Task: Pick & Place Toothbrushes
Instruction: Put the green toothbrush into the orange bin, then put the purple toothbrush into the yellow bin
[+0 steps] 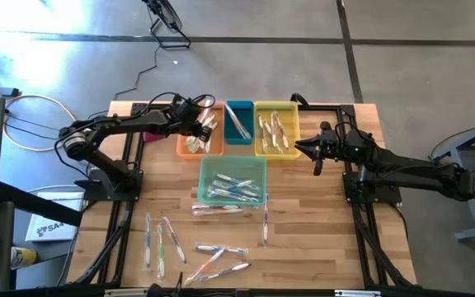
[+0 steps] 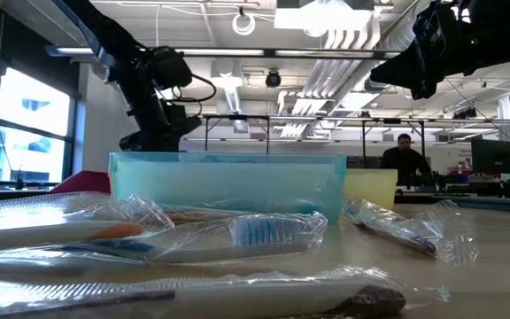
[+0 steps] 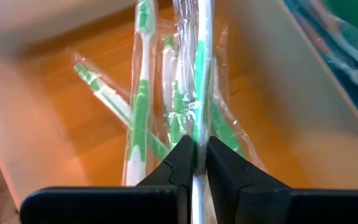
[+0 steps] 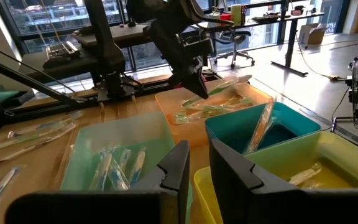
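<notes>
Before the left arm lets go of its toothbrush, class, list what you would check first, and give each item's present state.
1. Left pincer grips wrapped green toothbrush: ok.
2. It is above the orange bin: ok.
3. Bin holds other green brushes, with room left: ok.
4. Right pincer waits beside the yellow bin, apart from the left arm: ok.
5. Right pincer holds nothing: ok.
6. Brush's lower end clears the bin wall: cannot tell.
</notes>
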Robot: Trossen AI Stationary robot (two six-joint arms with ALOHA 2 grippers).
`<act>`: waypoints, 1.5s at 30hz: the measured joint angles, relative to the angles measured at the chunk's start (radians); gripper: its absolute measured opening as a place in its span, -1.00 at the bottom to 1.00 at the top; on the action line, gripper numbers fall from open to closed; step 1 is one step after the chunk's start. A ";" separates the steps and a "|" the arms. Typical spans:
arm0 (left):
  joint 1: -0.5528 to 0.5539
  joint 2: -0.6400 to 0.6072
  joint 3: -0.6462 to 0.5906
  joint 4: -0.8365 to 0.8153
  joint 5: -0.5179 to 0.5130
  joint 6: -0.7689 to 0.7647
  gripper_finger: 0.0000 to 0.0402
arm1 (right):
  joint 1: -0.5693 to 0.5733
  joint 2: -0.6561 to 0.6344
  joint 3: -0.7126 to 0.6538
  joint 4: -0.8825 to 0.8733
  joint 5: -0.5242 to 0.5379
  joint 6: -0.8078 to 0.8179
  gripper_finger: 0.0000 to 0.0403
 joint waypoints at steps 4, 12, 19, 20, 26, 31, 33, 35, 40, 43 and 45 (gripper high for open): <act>0.000 0.007 0.000 0.000 0.000 0.000 -0.88 | 0.000 0.000 0.000 0.000 0.000 0.000 -0.73; -0.002 0.007 0.000 0.001 -0.002 -0.001 -0.73 | 0.000 0.000 0.000 0.000 0.000 0.000 -0.73; -0.002 0.007 0.000 0.011 -0.008 -0.002 -0.51 | 0.000 0.000 0.000 0.000 0.000 0.000 -0.73; -0.002 0.007 0.000 0.013 -0.008 0.000 -0.50 | 0.000 0.000 0.000 0.000 0.000 0.000 -0.73; -0.002 -0.001 0.000 0.061 -0.008 0.091 -0.51 | 0.000 0.000 0.000 0.000 0.000 0.000 -0.73; -0.002 -0.041 0.001 0.077 -0.008 0.141 -0.69 | 0.000 0.000 0.000 0.000 0.000 -0.002 -0.73; -0.002 -0.062 0.001 0.074 -0.008 0.162 -0.78 | 0.000 0.000 0.000 0.000 0.000 -0.006 -0.73; -0.005 -0.087 0.001 0.062 -0.008 0.175 -0.90 | 0.000 0.000 0.000 0.000 0.000 -0.007 -0.73; -0.057 -0.149 0.001 0.035 -0.092 0.197 -0.96 | 0.000 0.000 0.000 0.000 0.000 -0.008 -0.73; -0.106 -0.181 0.002 0.025 -0.129 0.224 -0.99 | 0.000 0.000 0.000 0.000 0.000 -0.008 -0.73; -0.142 -0.197 0.001 0.011 -0.158 0.246 -0.99 | 0.000 0.000 0.000 -0.001 0.000 -0.008 -0.73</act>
